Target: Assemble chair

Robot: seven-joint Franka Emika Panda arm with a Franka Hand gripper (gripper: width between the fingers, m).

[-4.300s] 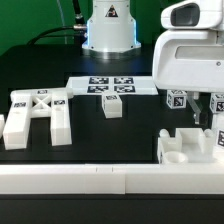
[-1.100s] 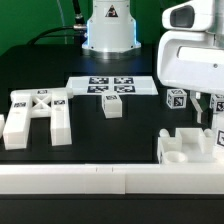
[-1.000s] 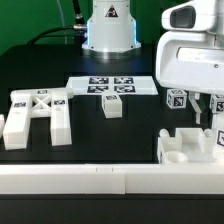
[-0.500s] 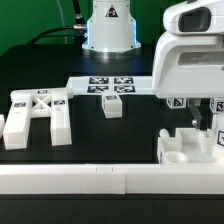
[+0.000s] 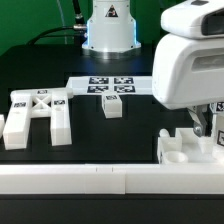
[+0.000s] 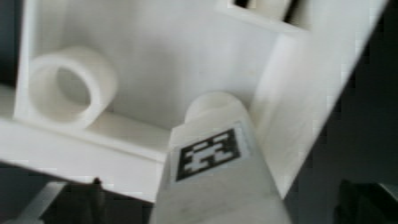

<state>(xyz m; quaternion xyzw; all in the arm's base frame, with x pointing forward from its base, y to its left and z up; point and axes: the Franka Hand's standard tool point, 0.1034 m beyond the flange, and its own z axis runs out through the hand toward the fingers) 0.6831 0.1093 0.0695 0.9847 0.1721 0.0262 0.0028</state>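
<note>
- A chunky white plastic seat block [image 5: 185,148] sits on the black bench [image 5: 130,132] at the exterior view's right, just behind a long white front rail [image 5: 90,182].
- In the wrist view, its round ring-walled socket [image 6: 68,88] shows only bare white inside. A white tagged leg [image 6: 217,155] stands upright in the block's corner.
- The fingers [image 5: 197,120] are spread wide, grasping nothing, and hang just above the block.
- A white H-shaped piece [image 5: 35,112] lies at the exterior view's left.
- A short tagged white peg [image 5: 112,106] stands beside the marker board [image 5: 112,85].

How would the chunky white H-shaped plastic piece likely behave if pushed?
The white H-shaped plastic piece looks thick and blocky, so probably stiff. Lying flat and wide on the black table, it would likely slide, not roll or tip.
</note>
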